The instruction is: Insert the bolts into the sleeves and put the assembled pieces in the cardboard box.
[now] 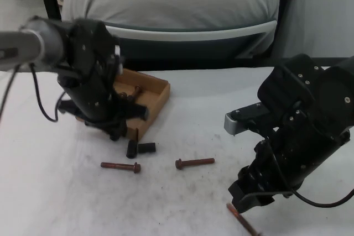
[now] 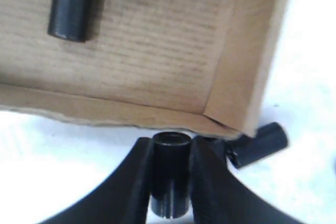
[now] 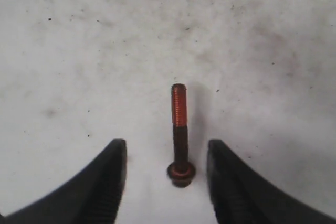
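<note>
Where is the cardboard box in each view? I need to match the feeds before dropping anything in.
High view: the cardboard box sits left of centre, partly under the left arm.
Left wrist view: its floor and corner wall lie just beyond the left gripper.
Right wrist view: looks at a bolt on the bench, away from the box.
Shared landmark: the loose sleeve lying by the box's near corner.
</note>
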`<act>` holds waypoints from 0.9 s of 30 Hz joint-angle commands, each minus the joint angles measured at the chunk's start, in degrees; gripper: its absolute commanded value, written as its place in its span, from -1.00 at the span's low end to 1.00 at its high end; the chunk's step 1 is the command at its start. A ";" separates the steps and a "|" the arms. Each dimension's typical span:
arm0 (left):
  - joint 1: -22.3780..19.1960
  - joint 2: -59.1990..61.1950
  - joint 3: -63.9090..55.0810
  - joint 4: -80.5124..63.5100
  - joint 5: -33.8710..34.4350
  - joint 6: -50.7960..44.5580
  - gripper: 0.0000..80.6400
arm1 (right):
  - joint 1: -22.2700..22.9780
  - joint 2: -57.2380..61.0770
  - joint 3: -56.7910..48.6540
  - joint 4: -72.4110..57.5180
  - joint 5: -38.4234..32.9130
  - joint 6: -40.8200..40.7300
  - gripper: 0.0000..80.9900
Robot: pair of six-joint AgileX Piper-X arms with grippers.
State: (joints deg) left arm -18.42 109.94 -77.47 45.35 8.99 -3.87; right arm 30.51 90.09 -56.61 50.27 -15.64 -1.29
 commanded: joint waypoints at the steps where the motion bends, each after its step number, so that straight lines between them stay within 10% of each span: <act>1: -0.15 -6.05 1.25 -0.01 1.69 0.31 -0.98 | -0.19 -0.73 -0.05 0.13 2.16 -0.97 0.28; 27: -0.25 -57.48 37.40 -11.41 20.58 -10.79 -0.98 | 4.63 -0.64 -0.05 -18.59 12.13 -36.45 0.19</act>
State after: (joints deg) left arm -18.42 54.92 -41.37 34.64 27.91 -13.76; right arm 34.64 90.09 -56.61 33.31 -3.22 -36.00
